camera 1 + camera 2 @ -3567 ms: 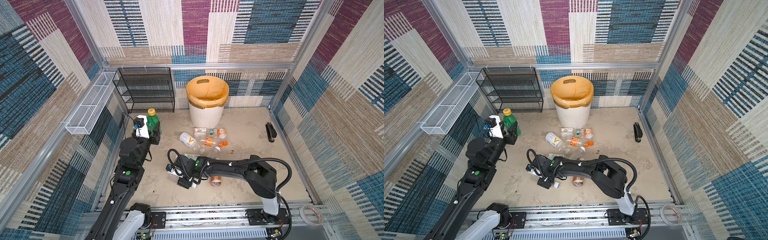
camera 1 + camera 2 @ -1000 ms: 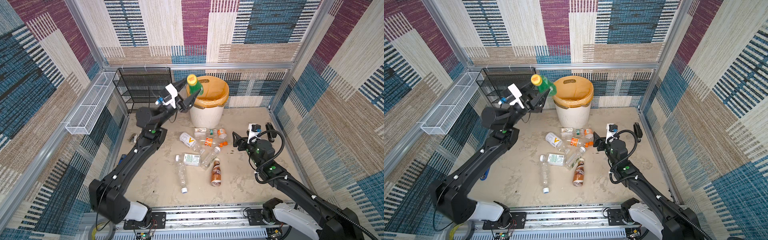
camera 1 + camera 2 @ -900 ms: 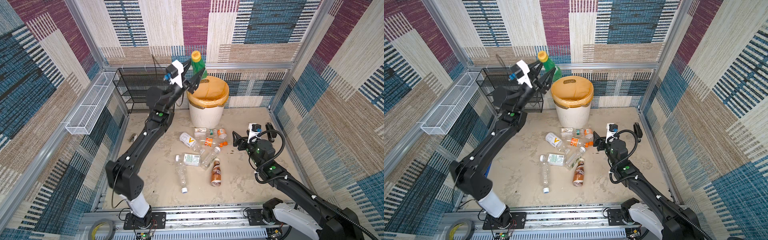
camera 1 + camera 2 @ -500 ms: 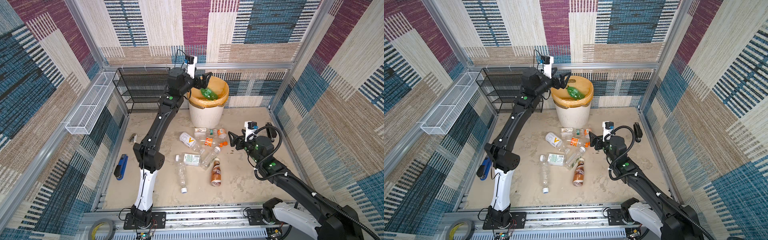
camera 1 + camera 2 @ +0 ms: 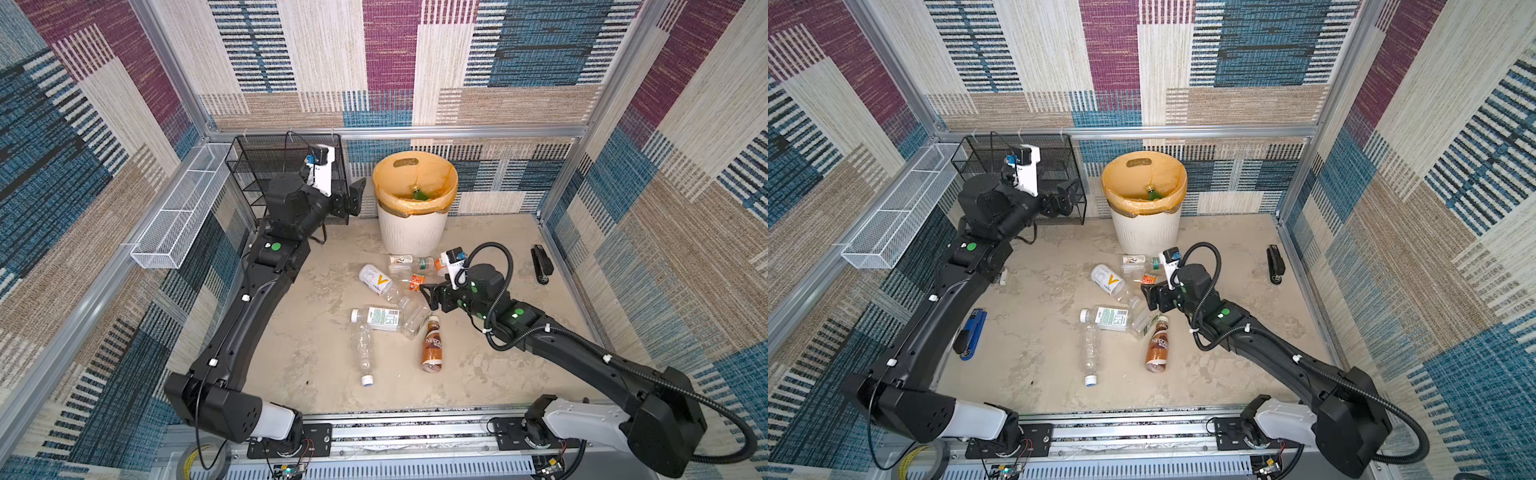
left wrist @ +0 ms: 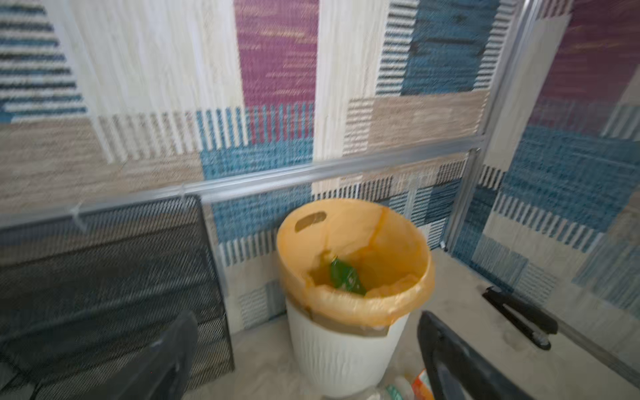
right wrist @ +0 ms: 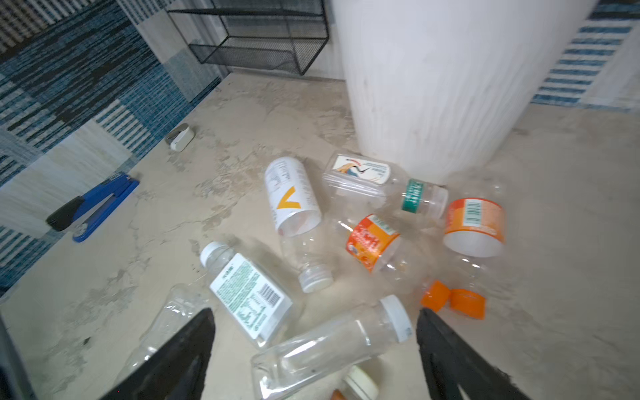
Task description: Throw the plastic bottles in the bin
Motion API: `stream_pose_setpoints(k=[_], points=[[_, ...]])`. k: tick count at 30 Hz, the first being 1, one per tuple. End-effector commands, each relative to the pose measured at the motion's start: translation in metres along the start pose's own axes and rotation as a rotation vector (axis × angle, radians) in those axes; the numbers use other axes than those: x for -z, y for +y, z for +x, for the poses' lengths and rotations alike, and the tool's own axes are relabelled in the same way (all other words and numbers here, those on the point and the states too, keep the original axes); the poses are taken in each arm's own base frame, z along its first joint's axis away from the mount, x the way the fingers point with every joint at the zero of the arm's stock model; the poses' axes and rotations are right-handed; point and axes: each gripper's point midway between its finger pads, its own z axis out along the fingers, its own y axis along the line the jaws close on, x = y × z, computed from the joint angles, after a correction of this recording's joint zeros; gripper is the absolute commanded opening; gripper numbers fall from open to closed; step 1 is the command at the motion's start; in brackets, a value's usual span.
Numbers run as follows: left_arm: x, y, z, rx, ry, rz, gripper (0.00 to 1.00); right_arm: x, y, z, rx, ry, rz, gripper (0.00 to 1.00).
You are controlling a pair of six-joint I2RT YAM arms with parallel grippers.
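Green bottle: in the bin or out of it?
In: the green bottle lies inside the bin, below the rim of its orange liner.

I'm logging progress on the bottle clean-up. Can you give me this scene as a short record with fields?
In bin: one green bottle
On floor: brown Nescafe bottle plus a cluster of clear bottles in front of the bin
Left end effector: open, empty, beside the bin
Right end effector: open, empty, over the cluster
Other: black stapler, blue stapler

A green bottle (image 5: 419,193) is contained in the bin (image 5: 409,239) at upper centre, with the left gripper (image 5: 351,200) held just left. Plastic bottles (image 5: 380,318) are scattered at centre, beside the right gripper (image 5: 430,296).
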Motion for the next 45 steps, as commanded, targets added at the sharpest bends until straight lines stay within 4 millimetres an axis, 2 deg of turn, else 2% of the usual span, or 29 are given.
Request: stream_pose_setpoints(k=[1,3,6,9,11,14,17,21,28,36,40,43,45], points=[[0.027,0.023,0.036,-0.053,0.086,-0.129,0.99,-0.015,0.035,0.019,0.035,0.118,-0.035,0.97],[0.046,0.033,0.057,-0.092,0.116,-0.178,0.99,-0.021,0.067,0.031,0.095,0.167,-0.077,0.99],[0.071,0.045,0.085,-0.081,0.148,-0.227,0.99,-0.031,0.104,0.056,0.135,0.290,-0.160,0.98],[0.083,0.056,0.116,-0.083,0.142,-0.253,0.99,-0.037,0.132,0.081,0.159,0.392,-0.202,0.97],[0.088,0.073,0.133,-0.038,0.117,-0.325,0.99,-0.041,0.147,0.099,0.133,0.462,-0.215,0.97],[0.090,0.090,0.132,0.075,0.133,-0.352,0.99,-0.046,0.161,0.120,0.110,0.556,-0.193,0.97],[0.089,0.099,0.132,0.143,0.140,-0.336,0.99,-0.054,0.164,0.136,0.069,0.624,-0.173,0.97],[0.087,0.100,0.134,0.175,0.125,-0.317,0.95,-0.065,0.165,0.155,0.037,0.702,-0.138,0.97],[0.092,0.103,0.131,0.200,0.138,-0.317,0.91,-0.086,0.173,0.171,0.072,0.759,-0.119,0.96],[0.090,0.100,0.135,0.199,0.168,-0.298,0.89,-0.112,0.162,0.187,0.139,0.777,-0.048,0.84],[0.087,0.100,0.139,0.198,0.193,-0.290,0.88,-0.113,0.162,0.180,0.139,0.746,-0.050,0.75],[0.086,0.100,0.142,0.199,0.200,-0.289,0.87,-0.110,0.158,0.171,0.125,0.717,-0.054,0.60],[0.086,0.101,0.143,0.197,0.203,-0.290,0.87,-0.108,0.154,0.164,0.110,0.698,-0.051,0.57]])
